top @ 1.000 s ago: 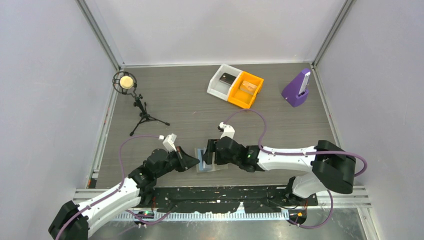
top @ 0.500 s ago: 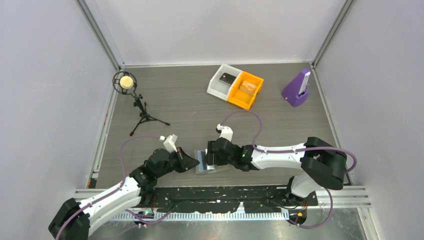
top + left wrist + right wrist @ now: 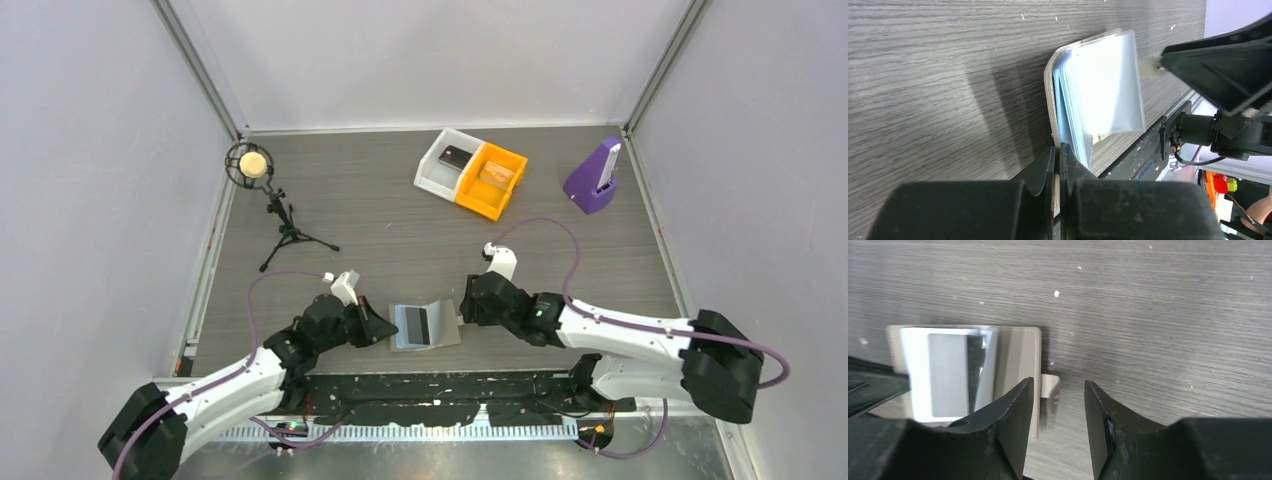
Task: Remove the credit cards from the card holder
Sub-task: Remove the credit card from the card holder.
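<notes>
The card holder [image 3: 437, 325] lies open near the table's front edge, grey-brown with light blue inner panels [image 3: 948, 371]. A grey card [image 3: 947, 375] shows through the left panel's clear pocket. My left gripper [image 3: 386, 331] is shut on the holder's left edge [image 3: 1058, 150], pinning it. The clear pocket pages are raised at an angle [image 3: 1103, 85]. My right gripper [image 3: 1057, 385] stands open just right of the holder, and the small tab [image 3: 1050, 385] lies between its fingertips, ungripped. In the top view the right gripper [image 3: 466, 311] sits at the holder's right edge.
A white bin [image 3: 440, 165] and an orange bin [image 3: 492, 180] stand together at the back. To their right stands a purple stand [image 3: 593, 178]. A microphone on a small tripod [image 3: 250, 164] is at the back left. The black front rail [image 3: 440, 388] runs just below the holder.
My right gripper has drawn back to the right from over the holder, and its jaws have narrowed. The holder now lies spread open. The left gripper keeps its grip.
</notes>
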{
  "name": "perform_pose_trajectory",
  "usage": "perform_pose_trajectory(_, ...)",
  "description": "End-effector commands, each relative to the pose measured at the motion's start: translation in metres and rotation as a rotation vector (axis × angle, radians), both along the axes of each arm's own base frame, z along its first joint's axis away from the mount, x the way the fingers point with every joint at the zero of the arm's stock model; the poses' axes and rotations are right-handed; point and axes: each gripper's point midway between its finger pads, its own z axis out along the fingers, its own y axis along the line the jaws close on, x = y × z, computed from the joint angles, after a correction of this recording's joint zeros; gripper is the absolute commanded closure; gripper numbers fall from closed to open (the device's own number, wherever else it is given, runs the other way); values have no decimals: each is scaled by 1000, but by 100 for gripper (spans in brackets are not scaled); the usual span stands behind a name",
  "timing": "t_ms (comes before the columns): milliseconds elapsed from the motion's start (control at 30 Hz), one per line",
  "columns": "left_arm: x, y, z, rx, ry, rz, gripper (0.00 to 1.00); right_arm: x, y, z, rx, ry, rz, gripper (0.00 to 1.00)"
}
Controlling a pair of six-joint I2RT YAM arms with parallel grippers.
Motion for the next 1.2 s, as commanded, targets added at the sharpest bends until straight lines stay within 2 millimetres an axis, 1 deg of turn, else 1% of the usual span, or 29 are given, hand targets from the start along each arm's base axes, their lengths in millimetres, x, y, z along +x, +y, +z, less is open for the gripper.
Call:
perform_pose_trajectory(0, 4, -7, 13, -8, -30, -31, 100, 3, 14, 55, 106, -96, 58, 53)
perform_pose_trajectory(33, 4, -7, 12, -6, -28, -30, 100, 2, 20, 71, 158, -121, 72, 54)
perform_pose_trajectory(67, 4, -7, 12, -6, -26, -29, 100, -2, 26, 79, 194, -124, 98, 55)
perform_pose_trajectory(100, 4, -7, 12, -7, -26, -29, 100, -4, 34, 93, 249, -147, 117, 56)
perform_pose_trajectory(133, 4, -7, 11, -6, -24, -27, 100, -8, 40, 98, 282, -145, 142, 57)
perform_pose_trajectory(167, 3, -7, 11, -6, -23, -27, 100, -11, 50, 108, 341, -155, 168, 58)
perform_pose_trajectory(200, 4, -7, 11, -7, -22, -26, 100, -13, 55, 111, 362, -154, 181, 59)
perform_pose_trajectory(267, 4, -7, 11, -7, -22, -24, 100, -17, 71, 118, 418, -143, 214, 60)
perform_pose_trajectory(300, 4, -7, 11, -7, -22, -23, 100, -21, 80, 113, 417, -120, 240, 61)
perform_pose_trajectory(333, 4, -7, 11, -8, -21, -23, 100, -21, 88, 117, 436, -119, 250, 62)
perform_pose_trajectory(367, 4, -7, 11, -8, -20, -23, 100, -25, 99, 112, 436, -101, 275, 62)
perform_pose_trajectory(400, 4, -7, 11, -7, -19, -23, 100, -25, 108, 118, 455, -106, 288, 62)
perform_pose_trajectory(433, 4, -7, 11, -6, -19, -24, 100, -29, 116, 108, 434, -81, 308, 62)
perform_pose_trajectory(467, 4, -7, 11, -6, -18, -23, 100, -28, 124, 111, 441, -88, 319, 62)
perform_pose_trajectory(500, 4, -7, 10, -5, -15, -24, 100, -27, 128, 98, 407, -76, 316, 63)
perform_pose_trajectory(533, 4, -7, 10, -4, -15, -23, 100, -24, 132, 95, 395, -79, 311, 63)
perform_pose_trajectory(567, 4, -7, 9, -3, -15, -20, 100, -21, 134, 79, 356, -63, 299, 63)
perform_pose_trajectory(600, 4, -7, 8, 0, -13, -19, 100, -20, 135, 73, 337, -56, 294, 63)
perform_pose_trajectory(667, 4, -6, 6, 6, -10, -16, 100, -18, 134, 47, 279, -18, 284, 63)
perform_pose_trajectory(733, 4, -6, 5, 13, -4, -20, 100, -20, 130, 33, 258, 8, 273, 62)
perform_pose_trajectory(767, 3, -5, 3, 19, 1, -21, 100, -22, 124, 25, 248, 21, 264, 62)
perform_pose_trajectory(800, 4, -5, 2, 30, 4, -19, 100, -20, 122, 24, 253, 13, 252, 62)
perform_pose_trajectory(833, 4, -3, 1, 41, 8, -15, 98, -22, 115, 16, 238, 22, 243, 62)
perform_pose_trajectory(867, 5, -2, 0, 54, 13, -9, 95, -19, 112, 17, 245, 13, 231, 62)
perform_pose_trajectory(900, 5, 1, -3, 71, 20, -1, 91, -22, 104, 9, 229, 22, 226, 62)
perform_pose_trajectory(933, 5, 2, -3, 85, 24, 4, 85, -20, 103, 11, 240, 17, 222, 62)
perform_pose_trajectory(967, 5, 4, -3, 97, 28, 10, 81, -21, 98, 6, 235, 24, 217, 62)
perform_pose_trajectory(1067, 4, 9, 0, 123, 43, 23, 70, -23, 95, 2, 244, 36, 215, 62)
perform_pose_trajectory(1167, 5, 9, 12, 110, 33, 28, 61, -27, 95, -2, 263, 53, 218, 62)
